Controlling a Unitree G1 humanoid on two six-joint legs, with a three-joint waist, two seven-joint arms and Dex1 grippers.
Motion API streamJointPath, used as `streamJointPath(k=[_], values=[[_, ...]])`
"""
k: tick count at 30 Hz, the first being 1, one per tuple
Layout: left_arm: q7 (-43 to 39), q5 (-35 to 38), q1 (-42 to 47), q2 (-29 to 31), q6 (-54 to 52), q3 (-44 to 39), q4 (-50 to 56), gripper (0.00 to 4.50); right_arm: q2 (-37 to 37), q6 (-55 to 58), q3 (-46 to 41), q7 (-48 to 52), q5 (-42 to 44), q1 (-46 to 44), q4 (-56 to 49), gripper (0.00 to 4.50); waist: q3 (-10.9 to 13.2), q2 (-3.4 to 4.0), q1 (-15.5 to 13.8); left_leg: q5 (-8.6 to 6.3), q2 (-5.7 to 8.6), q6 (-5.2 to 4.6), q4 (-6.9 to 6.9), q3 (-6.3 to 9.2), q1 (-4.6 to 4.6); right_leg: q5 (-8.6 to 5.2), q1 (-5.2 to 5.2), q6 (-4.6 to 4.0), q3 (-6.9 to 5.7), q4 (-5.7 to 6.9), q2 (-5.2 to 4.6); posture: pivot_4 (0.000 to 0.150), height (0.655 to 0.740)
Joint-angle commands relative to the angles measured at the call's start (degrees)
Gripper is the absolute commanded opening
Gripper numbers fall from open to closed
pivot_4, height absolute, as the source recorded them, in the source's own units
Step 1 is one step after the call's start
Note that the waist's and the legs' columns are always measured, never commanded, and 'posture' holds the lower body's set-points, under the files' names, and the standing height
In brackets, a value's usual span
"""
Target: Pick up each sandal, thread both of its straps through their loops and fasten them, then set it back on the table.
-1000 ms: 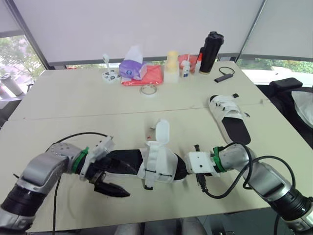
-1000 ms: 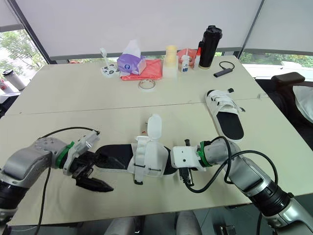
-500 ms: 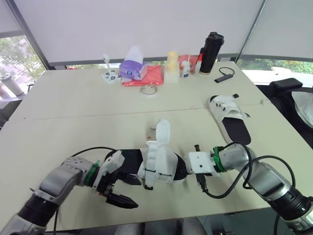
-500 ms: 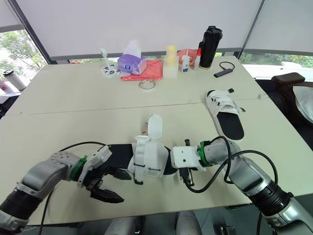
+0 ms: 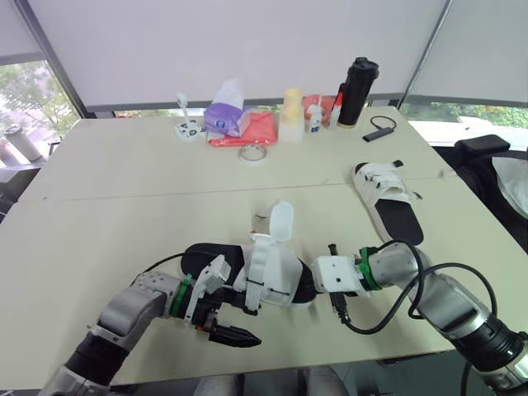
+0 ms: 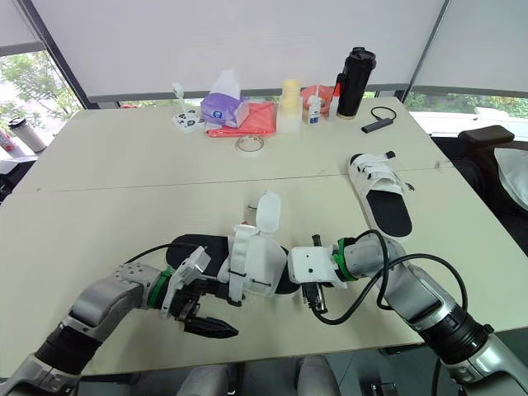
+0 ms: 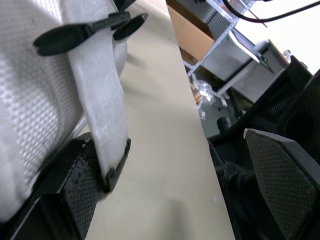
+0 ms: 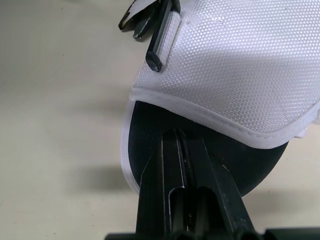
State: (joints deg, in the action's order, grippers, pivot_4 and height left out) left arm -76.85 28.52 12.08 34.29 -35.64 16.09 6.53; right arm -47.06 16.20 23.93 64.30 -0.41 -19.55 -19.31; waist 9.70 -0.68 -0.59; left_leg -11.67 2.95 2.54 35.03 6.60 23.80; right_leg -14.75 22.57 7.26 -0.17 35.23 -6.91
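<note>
1. Left tool (image 5: 233,322), seen from the head, is spread wide at the near edge of the near sandal (image 5: 276,272), a black-soled slipper with a white woven fabric upper lying flat on the pale desk (image 5: 124,210). It grips nothing. An upright strap (image 5: 281,223) of white fabric stands off that sandal's far side. The right tool (image 5: 313,285) meets the sandal's toe end. A second sandal (image 5: 388,198) of the same make, its straps seemingly done up, lies well beyond that toe end.
2. Left wrist view: a white loose strap (image 7: 97,105) hangs down the upper, its black tip touching one finger (image 7: 77,192). The strap looks limp and light, so I would pinch it close to that stiffer tip.
3. Right wrist view: the right tool's fingers (image 8: 167,162) are pressed together, tips resting on the black insole (image 8: 147,125). The sole looks firm enough to be pinned there.
4. Head view, far beyond the near sandal:
   - a lidded black flask (image 5: 355,78), contents hidden;
   - a capped pale yellow bottle (image 5: 290,115), fill unclear;
   - a purple tissue pack (image 5: 221,118) with a white tissue poking out.
</note>
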Motion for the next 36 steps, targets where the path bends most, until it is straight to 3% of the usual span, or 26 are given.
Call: streamJointPath(k=[1, 7, 8, 9, 22, 36], values=[[0.91, 0.98, 0.47, -0.15, -0.64, -0.64, 1.11, 3.69, -0.16, 1.73, 2.22, -0.54, -3.58, 1.76, 3.78, 0.00, 0.00, 0.00, 0.03, 0.00, 0.00, 0.00, 0.00, 0.00, 0.00, 0.00, 0.00, 0.00, 0.00, 0.00, 0.00, 0.150, 0.7400], [0.71, 2.80, -0.33, 1.34, -2.44, -1.59, 3.25, 0.59, 0.13, 1.64, 2.25, -0.54, -3.72, 1.84, 3.82, 0.00, 0.00, 0.00, 0.14, -0.01, 0.00, 0.00, -0.07, -0.01, 0.01, 0.00, 0.05, 0.00, -0.01, 0.00, 0.01, 0.150, 0.7400], [0.62, 3.37, -0.41, 1.75, -2.84, -1.81, 3.82, 0.15, 0.14, 1.62, 2.25, -0.53, -3.73, 1.85, 3.83, 0.00, 0.00, 0.00, 0.11, -0.01, 0.00, 0.00, -0.06, 0.00, 0.01, 0.00, 0.06, 0.00, -0.01, 0.00, 0.00, 0.150, 0.7400], [0.47, 4.14, -0.55, 2.31, -3.37, -2.13, 4.63, 0.02, 0.16, 1.60, 2.23, -0.51, -3.73, 1.85, 3.84, 0.00, 0.00, 0.00, 0.11, -0.01, 0.00, 0.00, -0.06, -0.01, 0.01, 0.00, 0.05, 0.00, -0.01, 0.00, 0.00, 0.150, 0.7400], [-0.37, 22.87, 3.72, 9.59, -15.29, -12.09, 18.43, 0.02, -0.16, -0.55, 2.50, -0.27, -4.99, 1.85, 4.88, 0.00, 0.02, -0.03, 1.16, -0.01, -0.06, 0.00, -0.09, -0.01, 0.30, 0.03, 0.32, -0.06, -0.06, -0.07, 0.06, 0.150, 0.7400], [9.16, 32.87, 10.59, 4.89, -18.96, -15.20, 19.68, 0.02, -0.91, -6.11, 2.01, 1.35, -6.07, -0.98, 9.68, 0.00, 0.09, -0.14, 1.20, 0.02, 0.03, -0.04, -0.05, -0.02, 0.28, 0.07, 0.07, -0.10, -0.08, -0.06, 0.12, 0.150, 0.7400]])
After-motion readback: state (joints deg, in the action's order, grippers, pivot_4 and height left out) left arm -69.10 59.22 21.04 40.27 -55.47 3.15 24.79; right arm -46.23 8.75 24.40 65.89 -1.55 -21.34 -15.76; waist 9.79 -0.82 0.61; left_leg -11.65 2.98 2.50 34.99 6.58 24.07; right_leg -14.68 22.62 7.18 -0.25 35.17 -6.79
